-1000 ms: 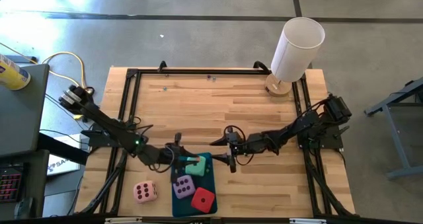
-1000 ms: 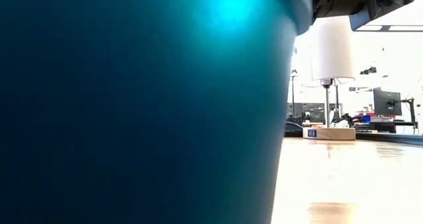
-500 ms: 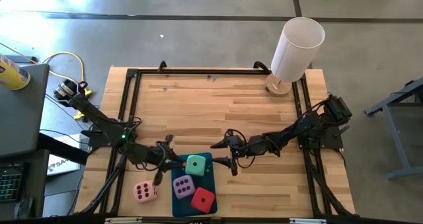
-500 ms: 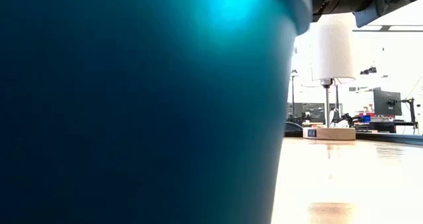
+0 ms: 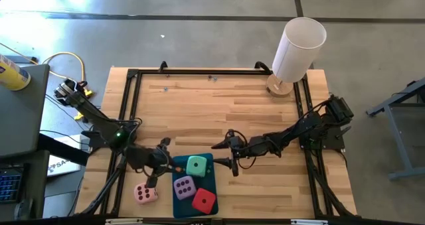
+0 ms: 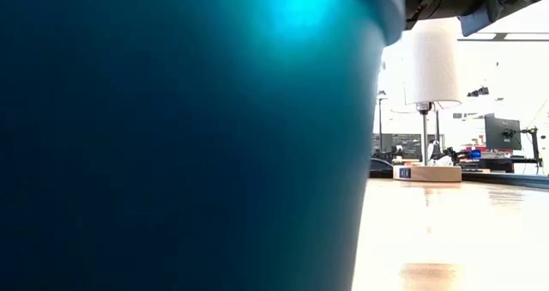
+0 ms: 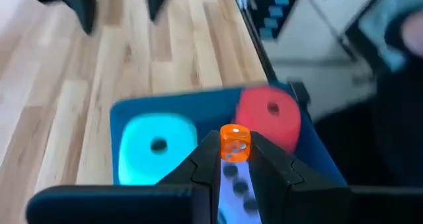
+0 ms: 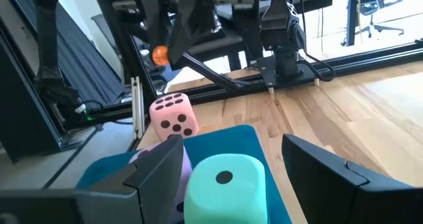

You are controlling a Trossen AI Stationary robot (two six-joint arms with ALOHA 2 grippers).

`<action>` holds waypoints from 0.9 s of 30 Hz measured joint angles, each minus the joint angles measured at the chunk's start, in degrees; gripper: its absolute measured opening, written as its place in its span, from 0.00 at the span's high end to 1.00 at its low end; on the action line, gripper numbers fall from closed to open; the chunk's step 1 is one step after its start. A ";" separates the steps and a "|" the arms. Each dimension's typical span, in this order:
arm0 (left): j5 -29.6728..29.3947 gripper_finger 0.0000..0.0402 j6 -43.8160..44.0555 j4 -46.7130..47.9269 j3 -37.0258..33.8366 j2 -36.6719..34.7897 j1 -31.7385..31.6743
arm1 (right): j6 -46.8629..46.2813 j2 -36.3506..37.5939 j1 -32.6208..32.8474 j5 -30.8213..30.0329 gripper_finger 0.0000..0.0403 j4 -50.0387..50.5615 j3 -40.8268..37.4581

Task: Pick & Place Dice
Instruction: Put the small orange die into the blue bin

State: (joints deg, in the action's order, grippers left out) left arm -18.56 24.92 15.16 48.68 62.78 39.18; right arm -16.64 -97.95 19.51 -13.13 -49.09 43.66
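So the teal tray [image 5: 211,174] sits at the near edge of the table, and everything's happening around it. Three of the big foam dice are in it: the mint green die [image 5: 196,165] at the tray's far end, the purple die [image 5: 183,186] in the middle toward its left side, and the red die [image 5: 204,200] at its near right corner. The pink die [image 5: 144,193] isn't in the tray. It's on the bare wood well off the tray's left side.

The left gripper [image 5: 171,165] is right at the tray's left edge, level with the green die. Its fingers are pinched together on a small orange die [image 7: 233,143], way tinier than the foam ones. From the wrist camera, that little cube sits up between the fingertips with the green and red dice beyond it.

The right gripper [image 5: 218,153] is on the other side, just off the tray's far right corner. Its fingers are spread apart with nothing between them, and it's facing the green die without touching it.

The table-level camera is basically blocked by the tray's teal wall. Past that it shows a white lamp [image 6: 426,68], far from the tray at the back right of the table.
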 joint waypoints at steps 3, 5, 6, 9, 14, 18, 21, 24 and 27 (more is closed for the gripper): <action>1.18 0.86 0.01 7.53 2.48 0.02 0.09 | 0.03 0.00 0.00 0.00 0.38 1.15 0.00; 1.11 0.86 2.04 9.84 3.51 0.03 0.01 | 0.04 0.00 0.00 0.00 0.38 1.95 0.00; 1.04 0.86 2.97 10.20 3.61 0.04 -0.12 | 0.04 0.00 0.00 0.01 0.38 2.28 0.00; 0.89 0.86 3.42 12.23 3.61 0.80 -1.04 | 0.08 0.00 0.00 0.02 0.38 2.71 0.00; 2.07 0.86 6.13 16.08 3.61 4.16 -3.53 | 0.24 0.00 0.00 2.10 0.38 3.04 0.00; 5.94 0.86 6.40 15.89 3.59 6.86 -5.54 | 0.25 0.01 0.02 4.45 0.38 3.53 0.00; 6.91 0.86 6.39 16.23 3.59 8.52 -6.81 | 0.24 0.02 0.02 4.72 0.38 3.68 0.00; 7.81 0.86 6.39 16.13 3.59 10.09 -8.10 | 0.24 0.02 0.02 4.72 0.38 3.96 0.00; 8.00 0.86 6.39 16.15 3.59 11.60 -9.18 | 0.24 0.02 0.00 4.72 0.38 4.05 0.00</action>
State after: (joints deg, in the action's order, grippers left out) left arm -10.56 31.31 31.31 52.27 74.39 30.00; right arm -16.40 -97.93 19.51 -8.40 -45.04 43.66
